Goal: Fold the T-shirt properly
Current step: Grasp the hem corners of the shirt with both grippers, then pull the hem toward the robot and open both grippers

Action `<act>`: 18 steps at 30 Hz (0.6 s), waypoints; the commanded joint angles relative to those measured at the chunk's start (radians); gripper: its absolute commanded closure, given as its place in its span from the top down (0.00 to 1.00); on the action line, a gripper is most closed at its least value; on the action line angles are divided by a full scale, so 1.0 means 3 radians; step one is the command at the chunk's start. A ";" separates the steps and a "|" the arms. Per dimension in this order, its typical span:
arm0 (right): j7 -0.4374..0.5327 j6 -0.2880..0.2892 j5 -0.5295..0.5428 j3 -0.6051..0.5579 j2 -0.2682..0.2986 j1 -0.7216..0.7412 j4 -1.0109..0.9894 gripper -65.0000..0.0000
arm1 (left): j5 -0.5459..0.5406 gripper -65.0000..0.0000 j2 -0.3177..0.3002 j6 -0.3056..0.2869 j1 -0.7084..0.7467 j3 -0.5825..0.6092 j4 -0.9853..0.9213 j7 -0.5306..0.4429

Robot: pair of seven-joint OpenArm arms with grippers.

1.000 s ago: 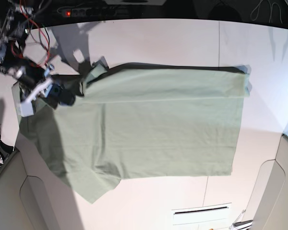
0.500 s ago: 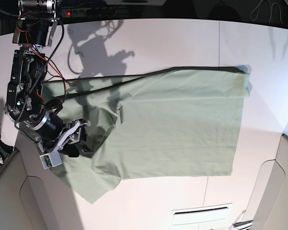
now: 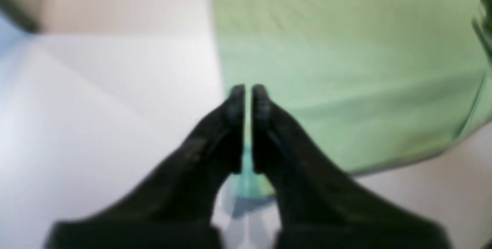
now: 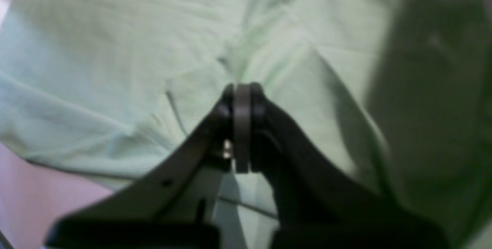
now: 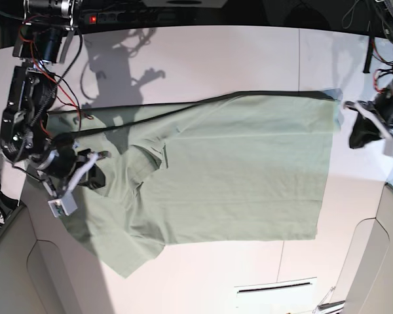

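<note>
Pale sage-green fabric covers most of the white table (image 5: pixel 203 59): the T-shirt (image 5: pixel 236 170) lies spread flat in the base view, its straight hem toward that view's right and a sleeve pointing to the lower left. A dark trim line runs along its far edge, and the cloth near the collar end is rumpled into soft folds.

The right gripper (image 5: pixel 95 176) sits over the shirt's collar end, at the base view's left. In its wrist view the gripper (image 4: pixel 242 91) has its jaws pressed together; a thin grey strip shows between the tips, but whether that is cloth or padding I cannot tell. The shirt (image 4: pixel 115 57) fills the picture under and around it, creased just ahead of the tips.

The left gripper (image 5: pixel 360 134) hangs off the hem end, just beside the shirt's far corner. Its wrist view shows the gripper (image 3: pixel 248 91) with jaws nearly touching, holding nothing, over the hem edge where the shirt (image 3: pixel 346 68) meets bare table (image 3: pixel 96 107).
</note>
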 commanded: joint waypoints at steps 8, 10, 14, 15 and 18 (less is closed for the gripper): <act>0.0534 -0.0118 -0.0436 0.0136 0.0418 -0.0359 0.0052 0.00 | 0.0782 0.00 0.0132 0.0256 -0.0139 0.0740 -0.0292 -0.0381; 0.0582 -0.0126 -0.0498 0.0136 0.0431 -0.0444 0.0052 0.00 | 0.0895 0.00 0.0163 0.0334 -0.0201 0.0834 -0.0440 -0.0381; 0.0615 -0.0142 -0.0629 0.0136 0.0430 -0.0567 -0.0047 0.00 | 0.0977 0.00 0.0187 0.0514 -0.0252 0.0880 -0.0702 -0.0280; 0.0617 -0.0153 -0.0655 0.0136 0.0431 -0.0582 -0.0109 0.00 | 0.0977 0.00 0.0187 0.0540 -0.0251 0.0879 -0.0749 -0.0225; 0.0615 -0.0178 -0.0647 0.0135 0.0440 -0.0596 -0.0356 0.00 | 0.0974 0.00 0.0186 0.0548 -0.0247 0.0879 -0.0828 -0.0023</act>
